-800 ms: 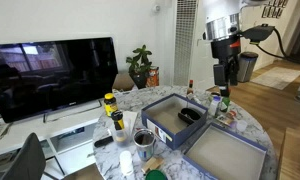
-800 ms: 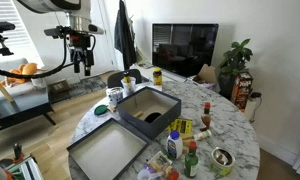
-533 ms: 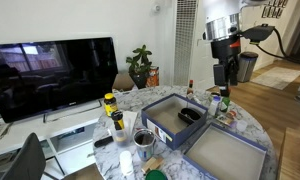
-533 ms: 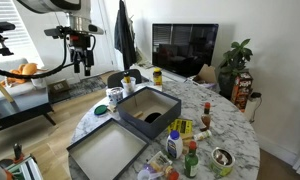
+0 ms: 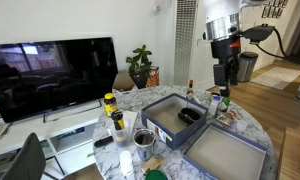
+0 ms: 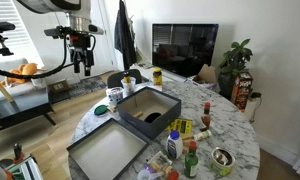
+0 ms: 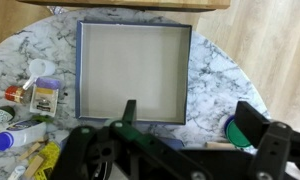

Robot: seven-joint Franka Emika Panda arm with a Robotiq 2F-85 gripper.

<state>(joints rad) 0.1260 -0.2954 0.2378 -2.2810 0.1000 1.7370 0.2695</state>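
My gripper (image 5: 223, 72) (image 6: 82, 62) hangs open high above the edge of a round marble table (image 5: 252, 125) (image 6: 225, 125), holding nothing. In the wrist view the gripper (image 7: 190, 115) has its two dark fingers spread wide over the table. Right under it lies a shallow grey-blue tray (image 7: 133, 70) (image 5: 225, 155) (image 6: 108, 150), empty. A round green lid (image 7: 237, 130) (image 6: 100, 110) lies on the marble beside the right fingertip (image 7: 255, 118). A deeper open box (image 5: 175, 115) (image 6: 145, 105) with a dark object inside stands beside the tray.
Bottles, jars and packets crowd the table's other end (image 6: 185, 150) (image 5: 130, 140) (image 7: 30, 110). Two jars, one yellow-capped, stand by the box. A television (image 5: 50, 75) (image 6: 190, 45) and a potted plant (image 5: 140, 65) (image 6: 235, 60) stand behind. A dark chair stands at the table.
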